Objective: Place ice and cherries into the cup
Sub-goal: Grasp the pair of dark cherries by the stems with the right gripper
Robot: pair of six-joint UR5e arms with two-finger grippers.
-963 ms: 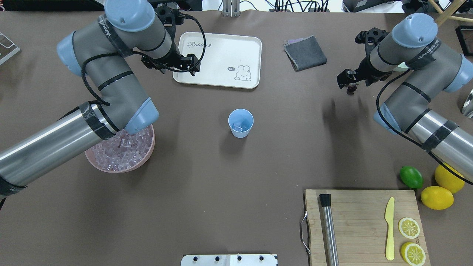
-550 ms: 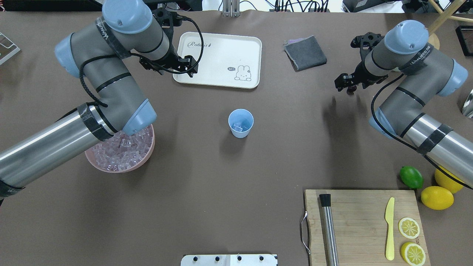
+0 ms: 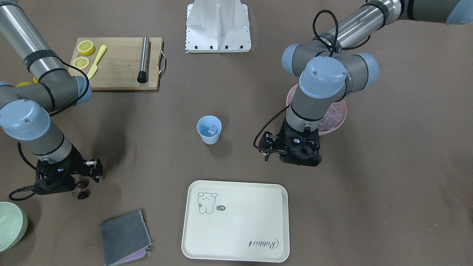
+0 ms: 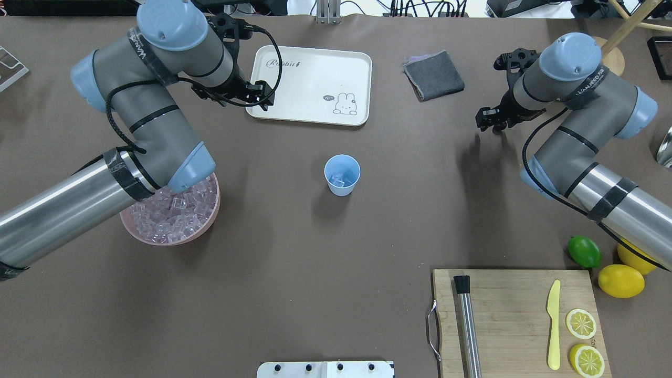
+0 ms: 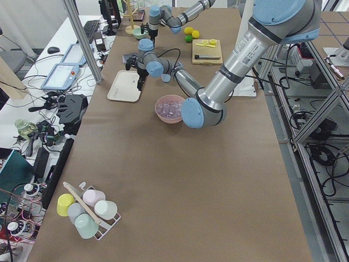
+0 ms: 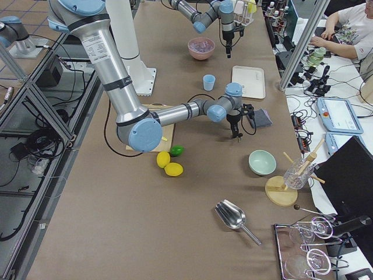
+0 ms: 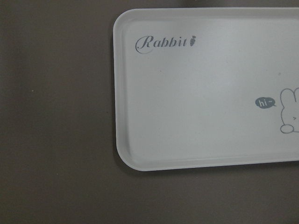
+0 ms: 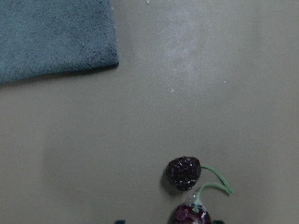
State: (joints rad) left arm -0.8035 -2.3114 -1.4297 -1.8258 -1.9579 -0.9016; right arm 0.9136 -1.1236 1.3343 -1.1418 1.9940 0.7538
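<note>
**A:** Where is the ice point(image 4: 168, 220)?

**B:** Most of it is heaped in the pink bowl point(image 4: 161, 242) on the robot's left. At least one cube lies inside the blue cup point(image 4: 341, 190), which stands upright in the middle of the counter point(image 4: 315, 262).

**A:** And the cherries point(image 8: 183, 172)?

**B:** They are right beneath the right tool point(image 4: 488, 123), near the grey cloth point(image 8: 51, 37) and well apart from the cup. One cherry sits at the bottom edge of the wrist view. The other is just beyond it, and thin green stems join the two.

**A:** Is that tool clamped on them?

**B:** I cannot tell, because its tips barely show.

**A:** And the left tool point(image 4: 262, 96)?

**B:** Its fingers are apart and hold nothing. It hangs over the edge of the white tray point(image 7: 196, 116), by a corner.
</note>
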